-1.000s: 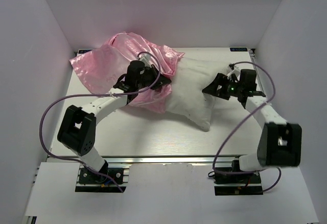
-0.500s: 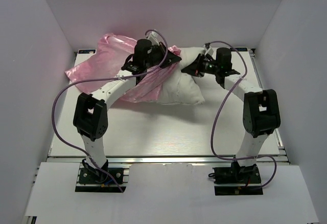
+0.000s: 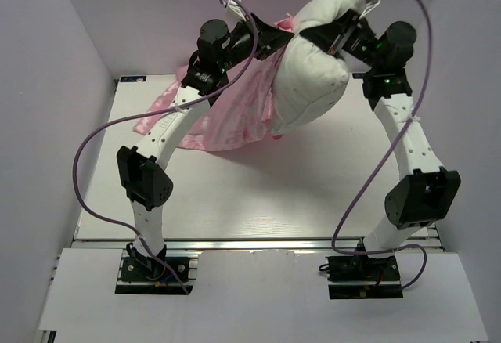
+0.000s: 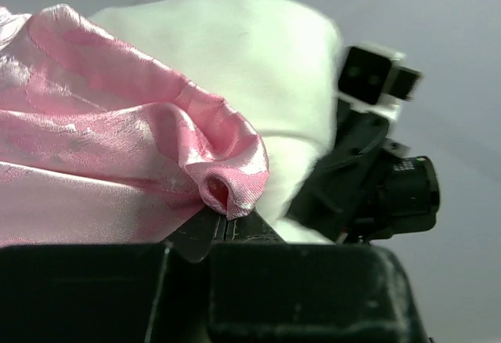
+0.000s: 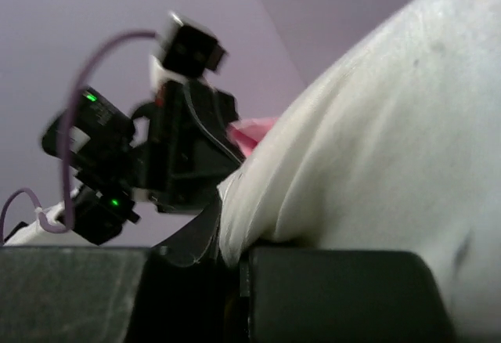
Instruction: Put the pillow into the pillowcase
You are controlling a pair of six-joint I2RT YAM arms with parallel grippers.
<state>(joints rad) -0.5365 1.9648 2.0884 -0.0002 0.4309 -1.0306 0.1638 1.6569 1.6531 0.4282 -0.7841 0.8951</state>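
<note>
The white pillow [image 3: 313, 81] hangs in the air at the back, a fold of it pinched in my right gripper [image 3: 322, 37], which is shut on it [image 5: 228, 250]. The pink pillowcase [image 3: 223, 112] covers the pillow's left side and drapes down to the table. My left gripper [image 3: 282, 41] is shut on a fold of its edge [image 4: 227, 219]. The two grippers sit close together, high above the table. In the left wrist view the pillowcase [image 4: 102, 147] lies over the pillow [image 4: 258, 61]. In the right wrist view the pillow [image 5: 376, 155] fills the right half.
The white table [image 3: 250, 194] lies below, boxed in by pale walls on the left, back and right. Purple cables loop from both arms. A metal rail [image 3: 250, 243] runs along the near edge by the arm bases.
Both arms have risen from the table to high at the back, lifting the pillow and pillowcase with them. The right gripper closed on a fold of the pillow.
</note>
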